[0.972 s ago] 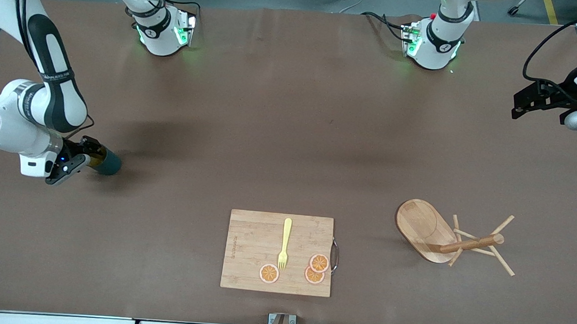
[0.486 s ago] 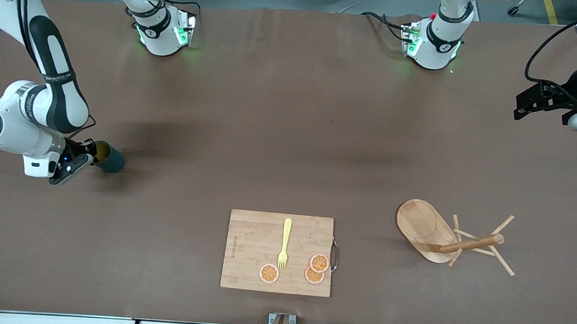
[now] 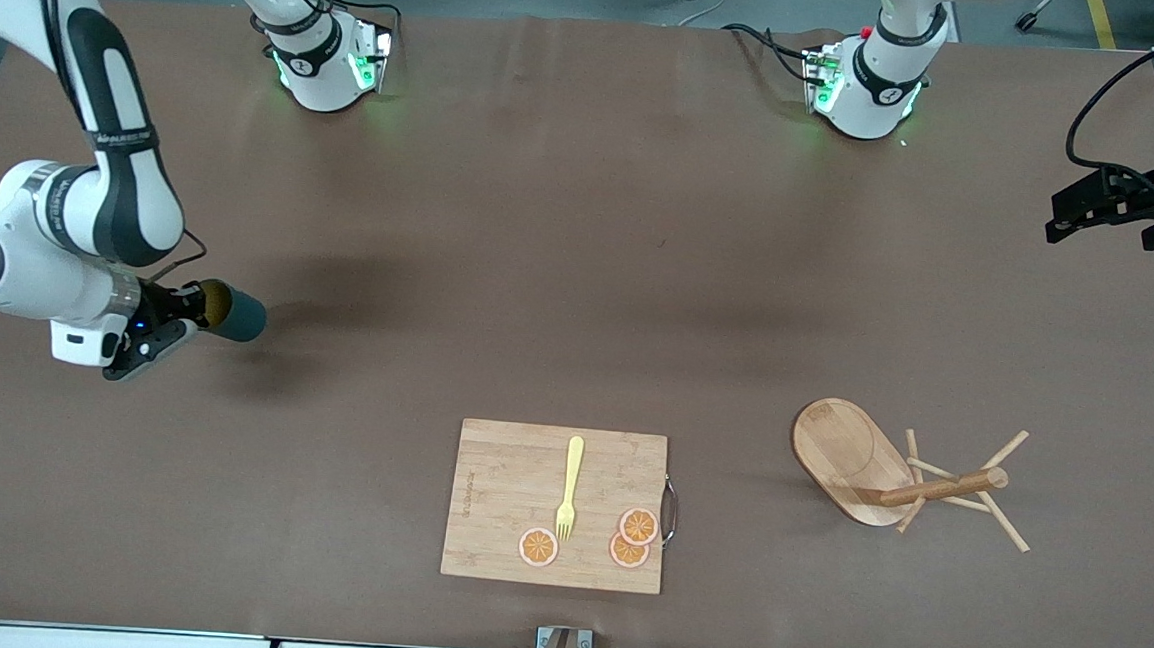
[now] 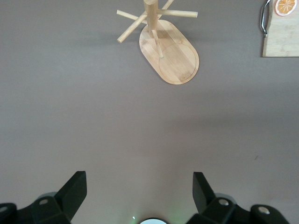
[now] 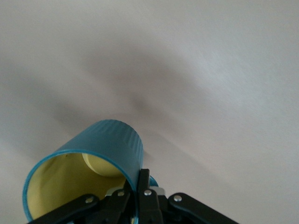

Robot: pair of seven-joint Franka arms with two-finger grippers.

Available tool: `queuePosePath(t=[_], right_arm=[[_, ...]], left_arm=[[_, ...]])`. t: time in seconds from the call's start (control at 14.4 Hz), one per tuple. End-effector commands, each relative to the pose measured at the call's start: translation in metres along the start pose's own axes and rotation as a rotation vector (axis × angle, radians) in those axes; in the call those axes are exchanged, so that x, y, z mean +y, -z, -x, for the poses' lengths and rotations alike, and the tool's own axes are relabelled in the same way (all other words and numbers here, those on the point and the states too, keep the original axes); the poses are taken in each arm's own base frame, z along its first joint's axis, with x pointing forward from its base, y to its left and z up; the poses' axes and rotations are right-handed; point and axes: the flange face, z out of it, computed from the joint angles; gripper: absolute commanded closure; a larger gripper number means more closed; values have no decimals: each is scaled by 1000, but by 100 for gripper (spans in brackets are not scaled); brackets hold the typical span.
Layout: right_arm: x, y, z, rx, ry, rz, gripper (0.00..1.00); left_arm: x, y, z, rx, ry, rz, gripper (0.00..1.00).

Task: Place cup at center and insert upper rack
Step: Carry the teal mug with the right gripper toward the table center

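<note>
The cup (image 3: 239,314), dark teal with a yellow inside, hangs tilted a little above the table at the right arm's end. My right gripper (image 3: 201,308) is shut on it. In the right wrist view one finger sits inside the cup (image 5: 98,156) and one outside, so the right gripper (image 5: 139,181) pinches the wall by the small handle. The upper rack (image 3: 854,459), a light wooden mug tree, stands upright on its base toward the left arm's end. My left gripper (image 3: 1073,208) hovers open over that end's edge. The left wrist view shows the left gripper (image 4: 140,181) empty and the rack (image 4: 172,55) apart from it.
A bamboo cutting board (image 3: 511,495) lies near the front camera's edge at mid-table, carrying a yellow fork (image 3: 570,484) and three orange slices (image 3: 638,525). A corner of the board (image 4: 280,39) shows in the left wrist view. Both arm bases stand along the table's robot edge.
My right gripper shut on the cup's wall, lifted it off the table and carried it slightly toward the middle. The left gripper drifted farther out toward its end of the table.
</note>
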Motion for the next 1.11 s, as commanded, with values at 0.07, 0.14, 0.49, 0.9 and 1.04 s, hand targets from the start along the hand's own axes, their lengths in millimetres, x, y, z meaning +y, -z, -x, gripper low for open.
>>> queuePosePath(t=[0.07,0.14,0.49,0.9,1.04], right_arm=[[-84,26,-37,3,-154,-10,100],[-111,26,-51,-3,-204,-8,100],[-248,32,-115,28,-395,14,100],[-375,14,-175,48,-519,41,99],[-408,1,-190,46,-476,39,98]], left_arm=[[-7,8,6,9,9,-2,0],[-7,7,5,8,9,-2,0],[-3,7,4,9,3,-2,0],[13,-5,-8,8,-24,6,0],[17,-9,-12,8,-31,5,0]])
